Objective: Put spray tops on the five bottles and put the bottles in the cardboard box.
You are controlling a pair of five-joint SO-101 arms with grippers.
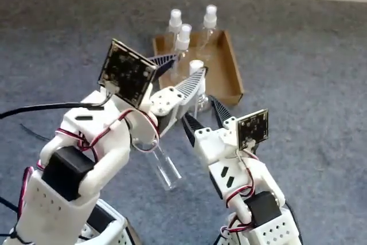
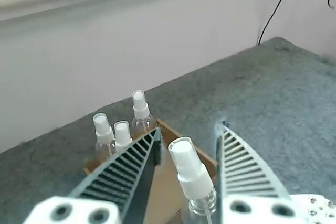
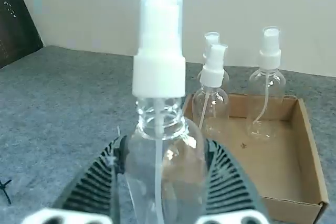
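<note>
High view: the right gripper (image 1: 204, 117) pinches a clear, smooth-walled plastic bottle (image 1: 200, 100) upright just near of the shallow brown cardboard box (image 1: 234, 67). The left gripper (image 1: 179, 72) has its jaws spread either side of the bottle's white spray top (image 1: 196, 67). Three capped bottles (image 1: 184, 34) stand in the far part of the box. A topless fifth bottle (image 1: 163, 167) lies on the grey carpet (image 1: 309, 55), near the left arm.

Left wrist view: the black ribbed fingers (image 2: 126, 174) flank the top without touching it.

Right wrist view: bare thread ridges show under the white collar, so the top looks seated but not screwed down. A skewed twist could cross-thread it, and the slick round body may spin in the right jaws. The lying bottle could roll if the left arm nudges it
</note>
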